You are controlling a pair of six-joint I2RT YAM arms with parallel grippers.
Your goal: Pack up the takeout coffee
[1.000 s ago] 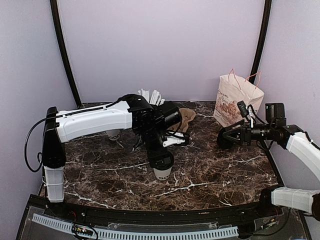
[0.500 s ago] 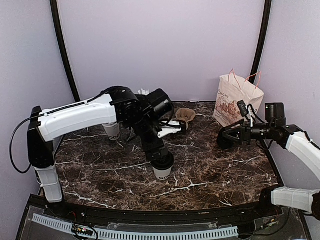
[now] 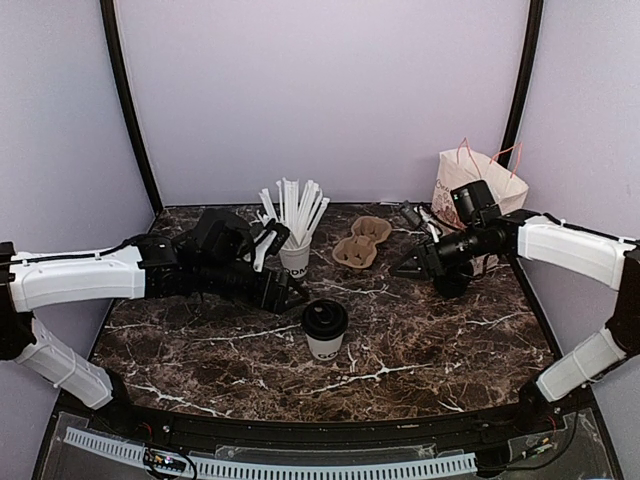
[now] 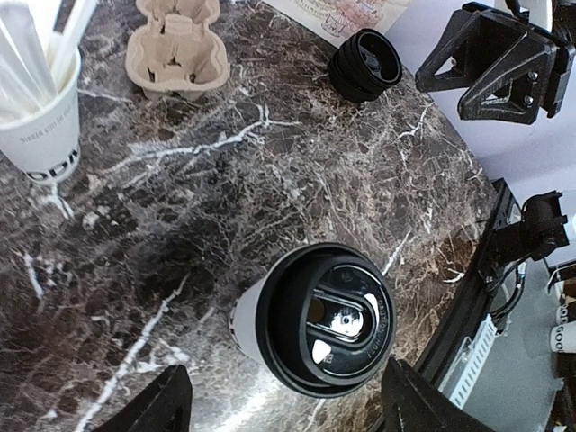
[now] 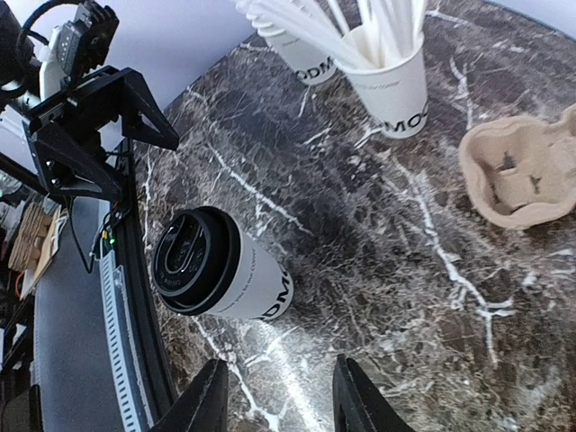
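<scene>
A: A dark marbled counter (image 3: 450,350) is seen under lilac walls. Where is the takeout coffee (image 3: 325,328) placed?

B: It is stood upright and capped at 6 o'clock of the counter's middle, gripped by nothing.

A: How are the 2 hands held?

B: The left hand (image 3: 292,296) is held well above the counter at 10 o'clock of the cup, just beside it, fingers spread and empty. The right hand (image 3: 408,268) is held at 2 o'clock, well apart, jaws parted and nothing carried. It is judged that the cup is set free-standing so that it can be taken by 1 hand and carried to the paper bag (image 3: 478,190).

A: What is found around it?

B: A cup of straws (image 3: 293,255) is set at 11 o'clock, a pulp cup carrier (image 3: 362,242) at 1 o'clock, the bag at 2 o'clock in the far corner, and a stack of black lids (image 4: 364,65) just before it.

A: Is anything in the way?

B: The cup itself is not hemmed in. The bag's front is crossed by the right arm (image 3: 570,245), and the lids would have to be passed over.
</scene>
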